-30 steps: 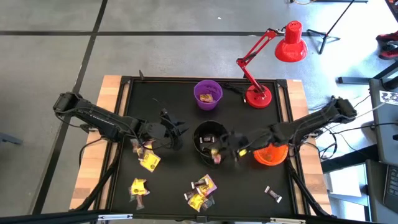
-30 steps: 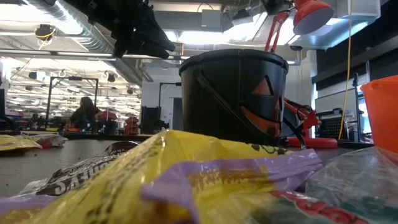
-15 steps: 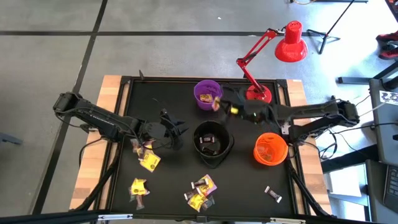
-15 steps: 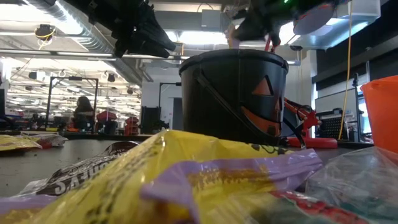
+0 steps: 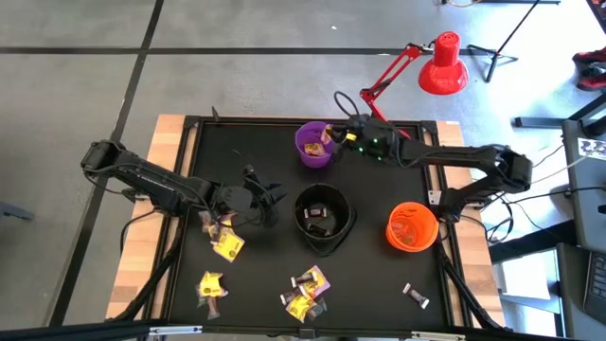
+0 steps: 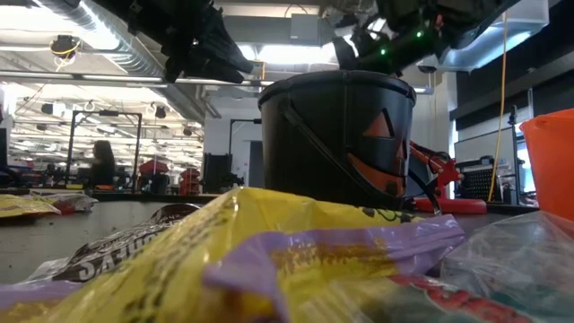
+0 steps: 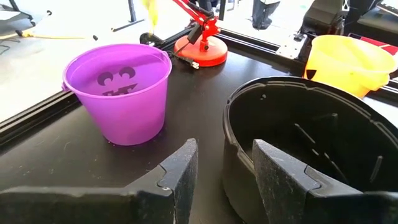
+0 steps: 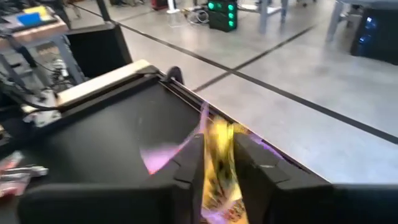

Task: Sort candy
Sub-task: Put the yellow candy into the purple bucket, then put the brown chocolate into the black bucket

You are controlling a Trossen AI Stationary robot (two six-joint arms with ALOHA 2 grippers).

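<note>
My right gripper (image 5: 333, 135) hangs over the far rim of the purple bowl (image 5: 316, 144), shut on a yellow candy (image 8: 219, 149). That candy also shows above the purple bowl (image 7: 118, 87) in the left wrist view. My left gripper (image 5: 270, 204) waits open just left of the black bowl (image 5: 324, 220), its fingers (image 7: 180, 171) level and apart before the bowl's wall. Loose candy lies on the mat: yellow and dark pieces (image 5: 225, 242) under the left arm, and more (image 5: 305, 289) near the near edge. The black bowl holds some pieces. My right gripper pinches the yellow candy's wrapper (image 8: 217, 140) between its two fingers (image 8: 186, 168). The wrapper stands edge-on in the gap and sticks out beyond the fingertips. The piece is lifted clear of the table, above the purple bowl.
An orange bowl (image 5: 412, 227) stands right of the black bowl. A red desk lamp (image 5: 393, 147) has its base on the far right of the mat, close behind my right arm. One small candy (image 5: 415, 296) lies near the right near corner. A yellow wrapper (image 6: 269, 260) fills the low view's foreground.
My right gripper has swung from over the black bowl toward the table's far edge, carrying the yellow candy up over the purple bowl. It has stayed shut on the piece.
</note>
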